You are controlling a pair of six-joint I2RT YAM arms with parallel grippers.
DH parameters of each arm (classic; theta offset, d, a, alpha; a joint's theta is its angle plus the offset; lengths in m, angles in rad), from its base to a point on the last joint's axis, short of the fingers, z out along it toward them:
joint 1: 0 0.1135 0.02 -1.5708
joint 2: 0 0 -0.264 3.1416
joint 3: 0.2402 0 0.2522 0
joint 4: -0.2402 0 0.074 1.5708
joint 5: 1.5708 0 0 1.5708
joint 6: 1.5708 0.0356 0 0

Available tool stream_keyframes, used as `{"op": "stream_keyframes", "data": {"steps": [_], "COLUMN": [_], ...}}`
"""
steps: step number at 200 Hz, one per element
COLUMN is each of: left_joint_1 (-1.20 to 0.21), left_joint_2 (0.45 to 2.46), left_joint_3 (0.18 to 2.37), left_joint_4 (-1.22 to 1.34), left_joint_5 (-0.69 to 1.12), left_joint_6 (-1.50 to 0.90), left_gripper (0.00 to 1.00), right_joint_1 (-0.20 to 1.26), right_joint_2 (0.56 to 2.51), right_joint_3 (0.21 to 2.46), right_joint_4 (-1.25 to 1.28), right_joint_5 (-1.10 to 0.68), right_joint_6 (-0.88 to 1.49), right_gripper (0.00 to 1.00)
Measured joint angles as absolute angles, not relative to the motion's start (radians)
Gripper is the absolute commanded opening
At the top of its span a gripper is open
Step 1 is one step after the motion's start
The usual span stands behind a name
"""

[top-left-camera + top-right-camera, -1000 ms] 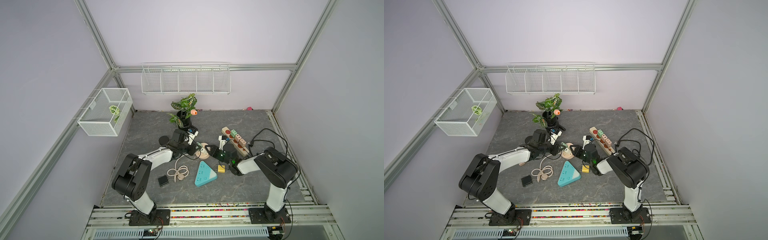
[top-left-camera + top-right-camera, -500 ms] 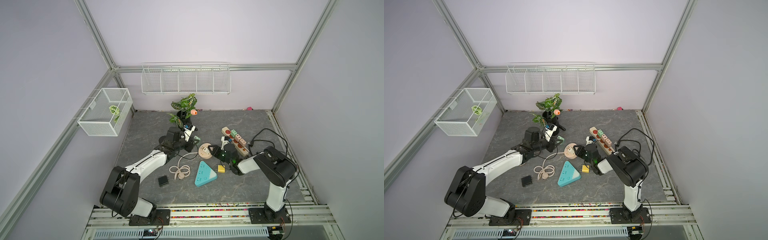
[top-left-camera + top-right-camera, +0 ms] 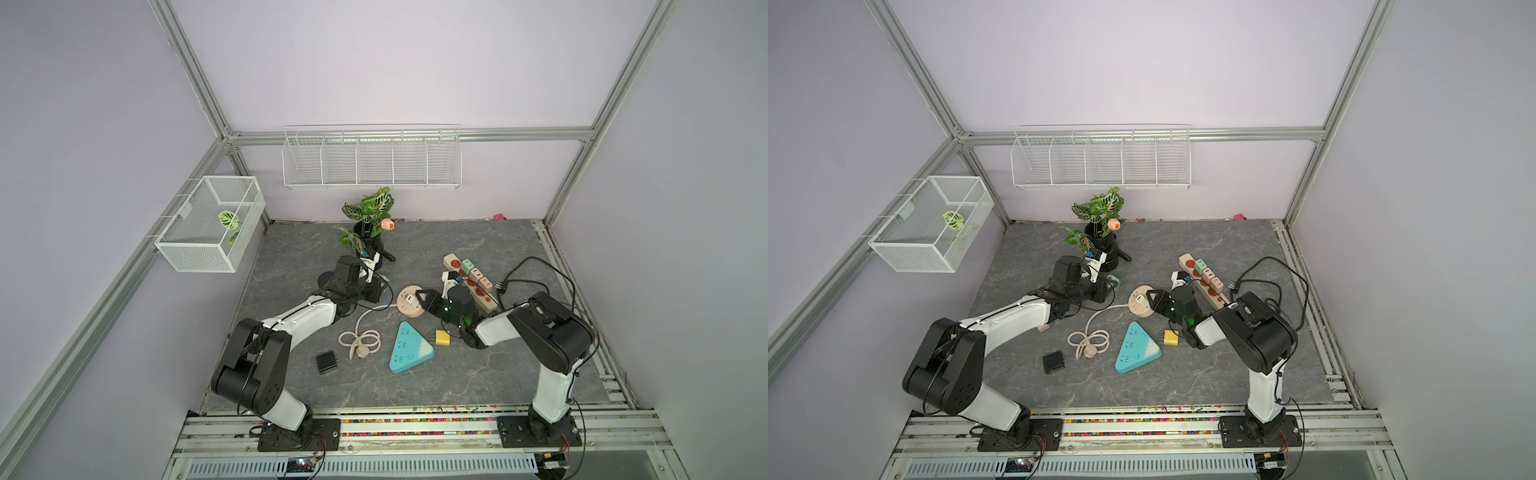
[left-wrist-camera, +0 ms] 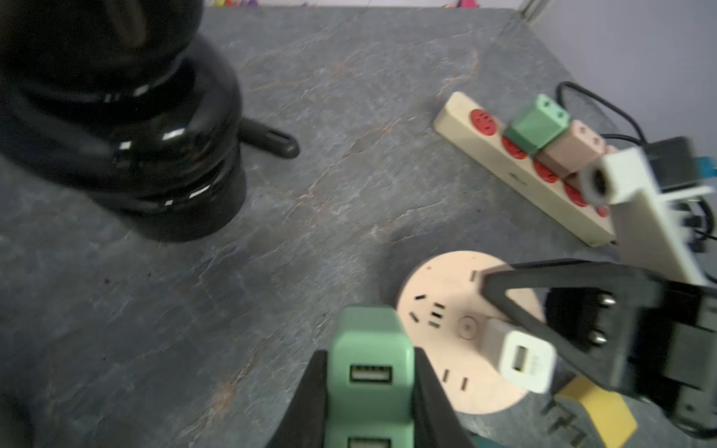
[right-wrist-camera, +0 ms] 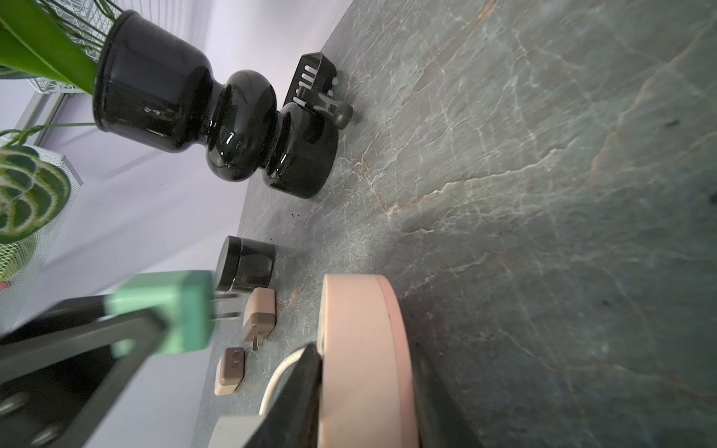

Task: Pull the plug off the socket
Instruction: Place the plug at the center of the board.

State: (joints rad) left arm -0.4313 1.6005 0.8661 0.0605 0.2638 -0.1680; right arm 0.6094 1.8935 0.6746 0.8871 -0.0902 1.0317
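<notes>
Status: green plug out, socket pinned, white plug still seated.
Your left gripper is clenched on the green plug, prongs bare and clear of the socket, which lies just below centre in both top views; the plug hangs up and left of it there. Your right gripper is clamped across the socket's rim. The white plug stands out of the socket face, between the two grippers. Judgement: your left arm is the puller, but its jaws are full, so the green plug goes down first.
</notes>
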Motion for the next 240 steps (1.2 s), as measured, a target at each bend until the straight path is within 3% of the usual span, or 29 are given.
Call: {"op": "stream_keyframes", "data": {"steps": [50,110,157,196,240], "left_joint_1": [-0.426,-0.419,-0.405,-0.403,-0.408], "left_joint_2": [1.67,1.757,1.781,1.728,1.511], "left_joint_3": [0.826,0.828,0.829,0.824,0.749], "left_joint_4": [0.239,0.319,0.315,0.264,0.21], "left_joint_5": [0.244,0.236,0.206,0.124,0.039], "left_joint_6": [-0.403,-0.53,-0.566,-0.572,-0.543], "left_gripper": [0.19,0.25,0.49,0.51,0.49], "right_joint_1": [0.625,0.636,0.638,0.641,0.642], "right_joint_2": [1.857,1.829,1.829,1.829,1.829], "right_joint_3": [0.696,0.704,0.705,0.705,0.707], "right_joint_4": [0.806,0.752,0.751,0.751,0.749], "right_joint_5": [-0.068,-0.05,-0.049,-0.048,-0.045], "right_joint_6": [0.986,0.953,0.949,0.948,0.948], "right_gripper": [0.0,0.0,0.0,0.0,0.0]}}
